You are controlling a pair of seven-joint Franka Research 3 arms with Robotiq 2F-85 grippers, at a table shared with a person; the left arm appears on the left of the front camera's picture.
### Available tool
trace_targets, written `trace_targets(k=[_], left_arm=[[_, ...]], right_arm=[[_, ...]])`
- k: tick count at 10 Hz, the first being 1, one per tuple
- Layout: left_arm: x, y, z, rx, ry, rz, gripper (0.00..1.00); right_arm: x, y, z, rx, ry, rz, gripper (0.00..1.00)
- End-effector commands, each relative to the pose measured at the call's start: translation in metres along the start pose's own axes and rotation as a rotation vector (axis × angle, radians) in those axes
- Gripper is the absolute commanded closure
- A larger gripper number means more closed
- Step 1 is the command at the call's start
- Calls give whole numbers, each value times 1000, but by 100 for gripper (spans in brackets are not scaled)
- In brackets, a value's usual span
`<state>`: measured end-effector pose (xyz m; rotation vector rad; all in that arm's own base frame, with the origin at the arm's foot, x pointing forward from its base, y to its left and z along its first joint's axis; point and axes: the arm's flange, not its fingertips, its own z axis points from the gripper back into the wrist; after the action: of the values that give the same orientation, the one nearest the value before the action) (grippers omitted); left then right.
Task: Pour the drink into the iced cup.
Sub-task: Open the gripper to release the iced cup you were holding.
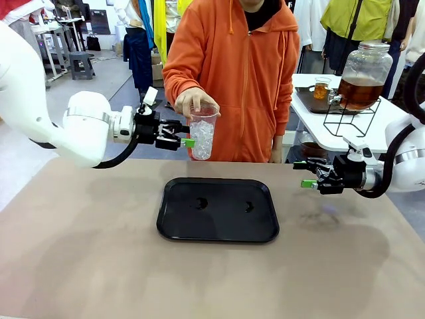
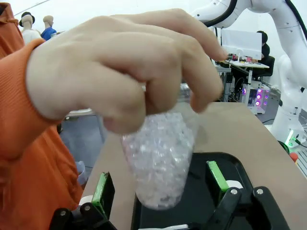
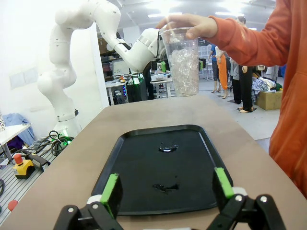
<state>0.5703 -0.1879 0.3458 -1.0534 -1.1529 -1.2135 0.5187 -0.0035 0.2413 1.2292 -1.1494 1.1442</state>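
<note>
- The right gripper (image 1: 309, 175) hangs over the table (image 1: 80, 266), near the black tray (image 1: 218, 209). Its fingers are spread wide and hold nothing.
- The iced cup (image 1: 202, 135) is in the air above the far edge of the tray. The person's hand (image 1: 193, 102) holds it by the rim.
- The left gripper (image 1: 186, 133) is right at the cup. Its fingers (image 2: 102, 188) are wide apart, one on each side of the cup, not squeezing it.
- The drink (image 1: 359, 91) sits in a big glass jar (image 1: 363, 74) on a white side table (image 1: 332, 136), well apart.

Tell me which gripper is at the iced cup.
The left gripper: its open fingers flank the iced cup that the person's hand holds by the rim. The right gripper hangs open beside the tray, well clear of it.
</note>
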Motion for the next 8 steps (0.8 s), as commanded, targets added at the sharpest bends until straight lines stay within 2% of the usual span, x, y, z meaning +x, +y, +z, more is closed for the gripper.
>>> trace_targets(k=[1, 4, 8], left_arm=[[-8, -19, 29, -18, -7, -30, 0], [-36, -40, 77, 1, -24, -58, 0], [-81, -66, 128, 75, -73, -20, 0]], right_arm=[[3, -1, -1, -2, -5, 6, 0], [3, -1, -1, -2, -5, 6, 0], [3, -1, -1, -2, -5, 6, 0]])
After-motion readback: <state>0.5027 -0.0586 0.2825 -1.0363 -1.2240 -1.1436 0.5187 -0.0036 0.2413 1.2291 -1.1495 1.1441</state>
